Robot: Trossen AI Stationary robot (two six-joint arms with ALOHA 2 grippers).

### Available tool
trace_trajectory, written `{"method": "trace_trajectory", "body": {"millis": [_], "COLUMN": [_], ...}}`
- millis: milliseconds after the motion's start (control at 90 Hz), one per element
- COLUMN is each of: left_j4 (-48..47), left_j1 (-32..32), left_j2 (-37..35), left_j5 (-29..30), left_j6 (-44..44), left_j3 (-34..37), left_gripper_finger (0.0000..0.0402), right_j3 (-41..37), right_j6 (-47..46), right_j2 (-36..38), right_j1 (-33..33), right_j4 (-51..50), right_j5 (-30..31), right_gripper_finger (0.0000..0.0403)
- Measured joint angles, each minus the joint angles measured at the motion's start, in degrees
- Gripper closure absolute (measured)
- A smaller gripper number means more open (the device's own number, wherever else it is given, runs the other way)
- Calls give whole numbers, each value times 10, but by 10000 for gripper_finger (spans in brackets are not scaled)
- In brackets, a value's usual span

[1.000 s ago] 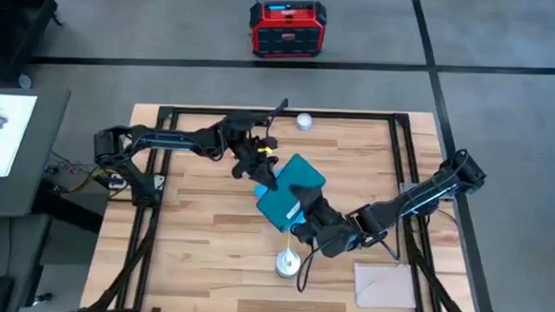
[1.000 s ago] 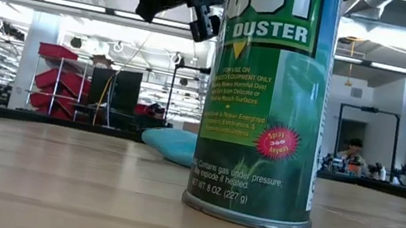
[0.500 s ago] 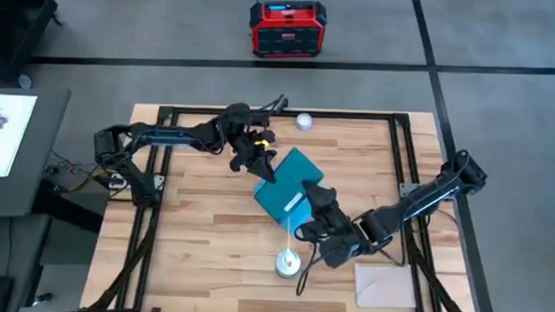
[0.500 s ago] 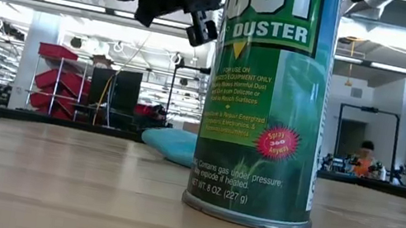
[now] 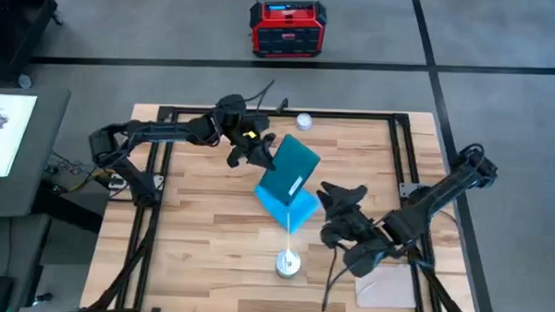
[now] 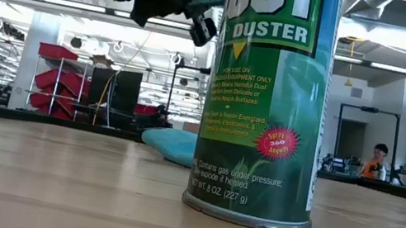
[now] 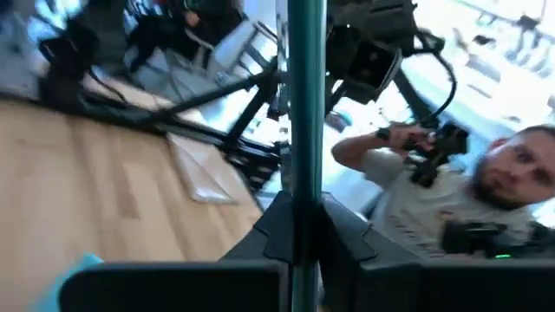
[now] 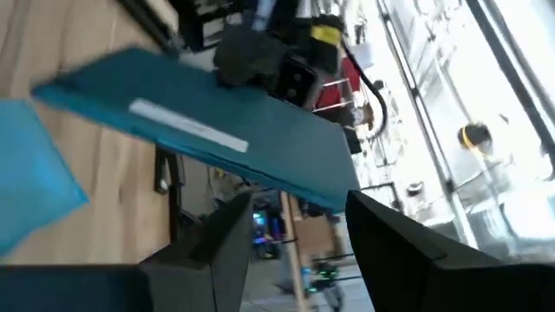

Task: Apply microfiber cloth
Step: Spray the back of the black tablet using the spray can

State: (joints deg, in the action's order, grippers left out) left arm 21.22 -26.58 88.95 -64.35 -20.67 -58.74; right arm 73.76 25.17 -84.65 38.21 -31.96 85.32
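Note:
My left gripper is shut on the dark tablet with a teal back, which stands tipped up over the table's middle. In the left wrist view the tablet shows edge-on between my fingers. The sky-blue microfiber cloth lies flat on the table below the tablet; it also shows in the low view. My right gripper is open, to the right of the tablet and cloth and touching neither. Its wrist view shows the teal back ahead of its spread fingers. My left gripper pinches the tablet's left edge between its two fingers, coming from the table's left. The tablet's thin edge runs straight up out of the fingers. The tablet is tilted steeply; whether its lower edge rests on the cloth I cannot tell.
A green duster can stands near the front edge, filling the low view. A white ball lies at the far edge. A pale beige sheet lies at the front right. People show in the room beyond the table.
My left gripper has risen and drawn toward the far edge, tipping the tablet up from nearly flat to steeply tilted and baring the cloth beneath. My right gripper has backed away from the tablet toward the table's right edge.

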Motion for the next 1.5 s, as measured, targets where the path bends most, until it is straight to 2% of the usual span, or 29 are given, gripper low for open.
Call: {"method": "trace_trajectory", "body": {"millis": [178,322,467,678,922,1044,1211,1400,1500], "left_j4": [-103,-188,-233,-251,-270,-288,-318,-352,-344], "left_j1": [-10,-5,9,34,70,93,124,160,181], "left_j2": [-42,-79,-113,-161,-197,-217,-252,-305,-340], "left_j5": [69,137,206,296,341,366,409,460,493], "left_j6": [122,207,254,271,270,280,291,299,294], "left_j3": [0,0,0,0,0,0,0,1,32], "left_gripper_finger": [398,398,398,398,398,398,398,398,398], "right_j3": [0,0,0,0,0,0,-1,-26,-56], "right_j6": [-155,-237,-316,-454,-605,-686,-846,-895,-936], "right_j2": [37,57,74,96,122,128,142,189,221], "right_j1": [32,51,64,82,101,124,174,235,260], "right_j4": [-96,-143,-185,-269,-385,-462,-582,-578,-578], "right_j5": [10,6,3,-29,-91,-92,-96,-101,-102], "right_gripper_finger": [251,271,285,293,311,338,395,402,402]}}
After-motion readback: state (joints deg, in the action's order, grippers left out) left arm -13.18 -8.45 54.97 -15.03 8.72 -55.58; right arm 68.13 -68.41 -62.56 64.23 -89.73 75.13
